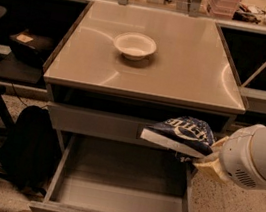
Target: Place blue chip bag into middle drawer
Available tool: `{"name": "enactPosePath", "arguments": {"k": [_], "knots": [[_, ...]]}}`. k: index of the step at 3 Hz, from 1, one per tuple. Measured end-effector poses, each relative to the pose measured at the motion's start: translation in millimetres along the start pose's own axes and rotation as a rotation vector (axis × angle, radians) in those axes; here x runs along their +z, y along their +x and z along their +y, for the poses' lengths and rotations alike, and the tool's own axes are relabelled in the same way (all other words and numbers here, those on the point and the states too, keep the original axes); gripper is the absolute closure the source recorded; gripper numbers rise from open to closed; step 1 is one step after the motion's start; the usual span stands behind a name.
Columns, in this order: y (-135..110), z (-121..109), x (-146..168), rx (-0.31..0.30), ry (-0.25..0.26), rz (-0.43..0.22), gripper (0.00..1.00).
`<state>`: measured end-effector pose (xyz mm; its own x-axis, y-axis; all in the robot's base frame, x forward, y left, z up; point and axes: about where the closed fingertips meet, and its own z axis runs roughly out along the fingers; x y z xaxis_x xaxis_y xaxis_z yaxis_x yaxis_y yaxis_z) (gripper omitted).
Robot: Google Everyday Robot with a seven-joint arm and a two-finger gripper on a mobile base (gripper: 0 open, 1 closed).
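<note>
While the gripper [209, 160] pinched the blue chip bag [185, 133] above its right wall, the middle drawer [108, 195] stood pulled out, floor exposed.

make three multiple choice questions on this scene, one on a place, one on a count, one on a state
1. Where is the blue chip bag?
A) on the floor
B) held by the gripper over the right side of the middle drawer
C) inside the backpack

2. How many bowls stand on the cabinet top?
A) one
B) two
C) three

3. The middle drawer is:
A) pushed shut
B) pulled open, the bag not yet in it
C) open with the bag lying on its floor

Answers:
1. B: the gripper, at the right, grips the bag in the air above the drawer.
2. A: a single white bowl stands there.
3. B: the drawer's grey floor shows bare.
</note>
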<state>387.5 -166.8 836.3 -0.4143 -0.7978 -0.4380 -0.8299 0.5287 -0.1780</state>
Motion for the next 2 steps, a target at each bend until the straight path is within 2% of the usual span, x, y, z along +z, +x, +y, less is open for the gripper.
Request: {"name": "enactPosePath", "arguments": {"k": [1,2], "knots": [[28.4,28.7,26.1,0.049,-0.035,-0.048,1.00],[47.1,52.5,94.6,0.070,-0.093,-0.099,1.00]]}}
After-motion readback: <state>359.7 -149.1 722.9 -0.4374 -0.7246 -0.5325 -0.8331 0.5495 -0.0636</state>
